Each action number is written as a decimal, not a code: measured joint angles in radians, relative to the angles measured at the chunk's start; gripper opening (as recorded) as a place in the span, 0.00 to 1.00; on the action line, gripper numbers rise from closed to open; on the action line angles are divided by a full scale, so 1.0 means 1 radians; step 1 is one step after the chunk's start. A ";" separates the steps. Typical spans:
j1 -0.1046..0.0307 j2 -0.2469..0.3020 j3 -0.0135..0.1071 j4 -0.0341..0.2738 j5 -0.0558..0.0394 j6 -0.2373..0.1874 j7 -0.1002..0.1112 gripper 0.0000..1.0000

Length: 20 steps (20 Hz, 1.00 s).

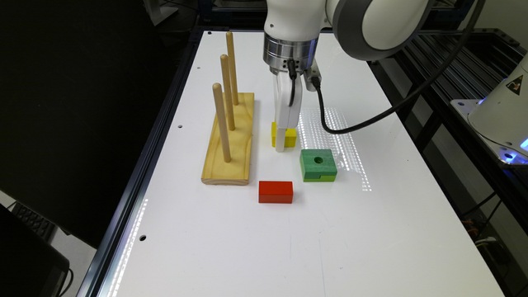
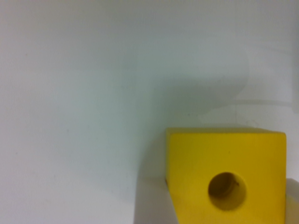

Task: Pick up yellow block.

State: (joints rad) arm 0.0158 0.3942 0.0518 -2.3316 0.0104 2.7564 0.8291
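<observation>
The yellow block (image 1: 289,137) sits on the white table (image 1: 371,231), a little towards the far half, just beside the long edge of the wooden peg stand (image 1: 237,144) and close to the green block (image 1: 318,164). Seen from the wrist, the yellow block (image 2: 224,175) shows its flat top with the round hole (image 2: 227,190) in it, resting square on the bare table (image 2: 93,93).

The gripper (image 1: 281,142) has its white body standing straight down over the block, and a pale finger crosses the block's front face in the exterior view, reaching down to the table. In the wrist view a blurred pale finger (image 2: 154,203) lies right against one side of the block, and a pale sliver shows at the opposite side by the picture's edge. So the fingers stand either side of the block, parted about to its width; whether they are pressing on it I cannot tell.

The green block, with its own round hole, lies towards the exterior view's right of the yellow one and nearer the camera. The red block (image 1: 275,192) lies nearer still, apart from both. The peg stand carries three upright wooden pegs (image 1: 227,93) in a row.
</observation>
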 joint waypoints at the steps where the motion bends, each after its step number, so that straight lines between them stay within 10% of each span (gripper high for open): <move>1: 0.000 0.000 0.000 0.000 0.0000 0.000 0.000 0.00; 12: 0.000 -0.038 -0.001 -0.001 0.0000 -0.028 0.000 0.00; 20: 0.000 -0.199 -0.001 -0.009 0.0004 -0.194 0.000 0.00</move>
State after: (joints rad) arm 0.0154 0.1953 0.0506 -2.3409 0.0107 2.5619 0.8296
